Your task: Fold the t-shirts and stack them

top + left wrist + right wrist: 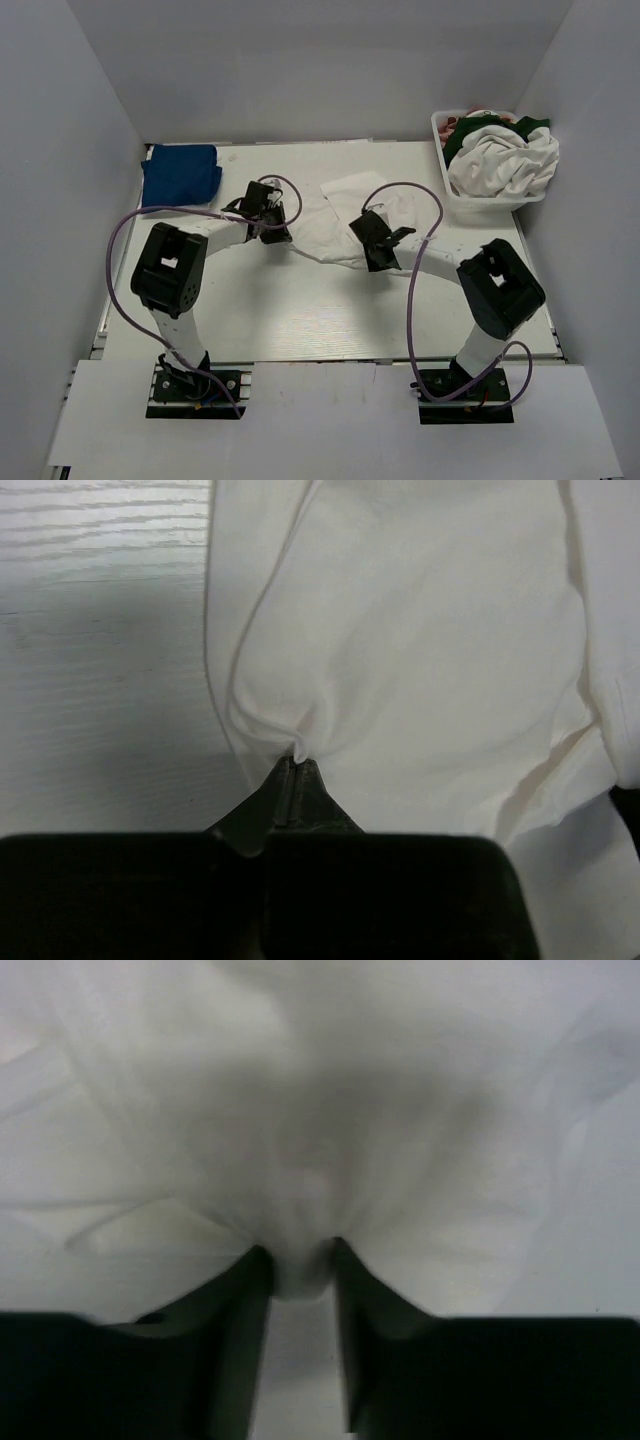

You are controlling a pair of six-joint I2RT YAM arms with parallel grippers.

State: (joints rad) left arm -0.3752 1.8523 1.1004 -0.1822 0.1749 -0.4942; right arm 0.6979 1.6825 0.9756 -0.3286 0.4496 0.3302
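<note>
A white t-shirt lies crumpled on the middle of the table, filling both wrist views. My left gripper is shut on a pinch of its left edge, the cloth puckering at the tips. At the shirt's right part, my right gripper has its fingers still apart, with a bunched fold of the white cloth sitting between the tips. A folded royal-blue t-shirt lies at the table's far left corner.
A white lattice basket at the far right holds a heap of tees: white, dark green and a bit of pink. White walls enclose the table on three sides.
</note>
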